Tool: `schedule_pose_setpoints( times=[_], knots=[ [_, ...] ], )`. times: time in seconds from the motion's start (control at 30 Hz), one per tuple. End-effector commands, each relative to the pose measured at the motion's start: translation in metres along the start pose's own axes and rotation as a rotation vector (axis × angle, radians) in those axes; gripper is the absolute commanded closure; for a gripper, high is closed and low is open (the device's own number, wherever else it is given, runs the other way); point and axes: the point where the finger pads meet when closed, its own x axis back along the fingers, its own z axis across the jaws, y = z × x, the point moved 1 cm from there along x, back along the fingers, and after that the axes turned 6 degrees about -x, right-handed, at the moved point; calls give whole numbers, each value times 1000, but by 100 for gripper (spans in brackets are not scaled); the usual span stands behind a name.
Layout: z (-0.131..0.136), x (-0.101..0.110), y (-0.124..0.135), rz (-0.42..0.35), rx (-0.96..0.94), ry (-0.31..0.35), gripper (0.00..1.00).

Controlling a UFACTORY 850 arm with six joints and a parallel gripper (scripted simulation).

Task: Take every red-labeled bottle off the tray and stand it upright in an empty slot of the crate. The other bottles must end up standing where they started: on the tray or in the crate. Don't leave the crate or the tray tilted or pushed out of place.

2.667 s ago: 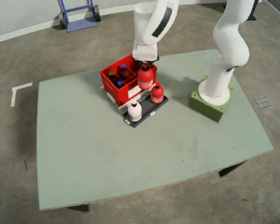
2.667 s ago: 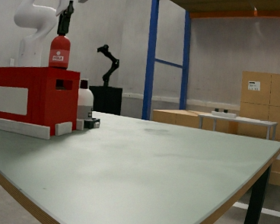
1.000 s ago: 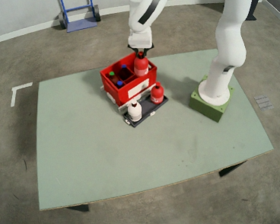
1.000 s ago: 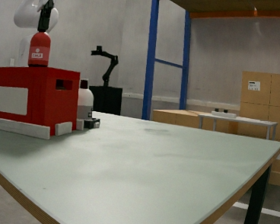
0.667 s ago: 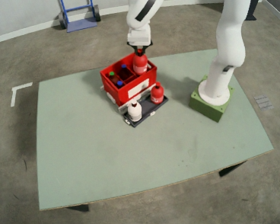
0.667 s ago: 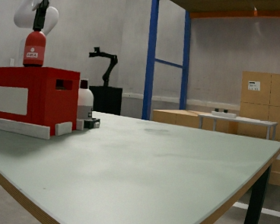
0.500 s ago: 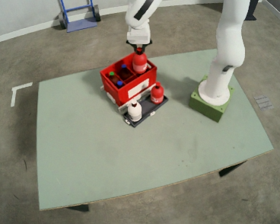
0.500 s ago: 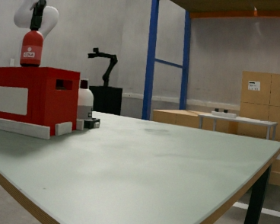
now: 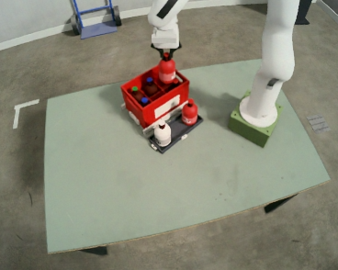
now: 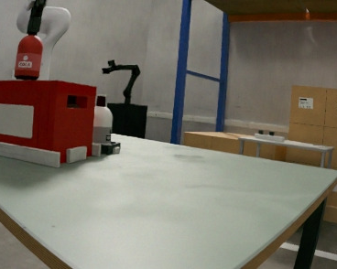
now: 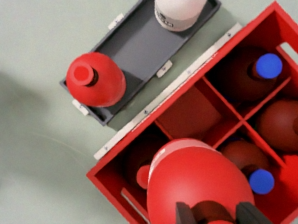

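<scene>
My gripper (image 9: 166, 52) (image 10: 33, 31) (image 11: 217, 212) is shut on the neck of a red-labeled bottle (image 9: 167, 70) (image 10: 29, 57) (image 11: 195, 175). The bottle hangs upright over a corner of the red crate (image 9: 147, 115) (image 10: 73, 133) (image 11: 102, 185), its base about rim height in the exterior view; it hides the slot below. Another red-labeled bottle (image 9: 189, 113) (image 11: 100, 82) stands on the dark tray (image 9: 175, 130) (image 11: 132, 47). A white bottle (image 9: 163, 134) (image 10: 103, 123) (image 11: 180, 10) stands at its other end. The crate's middle slot on the tray side looks empty.
The crate holds a red-capped bottle (image 11: 143, 176), blue-capped bottles (image 9: 150, 80) (image 11: 269, 66) and a green-capped bottle (image 9: 135, 88). White strips (image 11: 148, 109) edge the crate. The arm's green base (image 9: 251, 126) stands right of the tray.
</scene>
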Motion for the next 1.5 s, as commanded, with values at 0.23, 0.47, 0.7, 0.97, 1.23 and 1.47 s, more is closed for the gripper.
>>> schedule_pose_setpoints(
  times=[0.23,0.47,0.7,0.97,1.23,1.47],
  knots=[
    [9,1,19,0,0,2,100],
    [14,1,32,0,0,2,100],
    [19,1,43,0,0,2,100],
    [22,1,51,0,0,2,100],
    [26,1,59,0,0,2,100],
    [27,1,63,0,0,2,100]
  ],
)
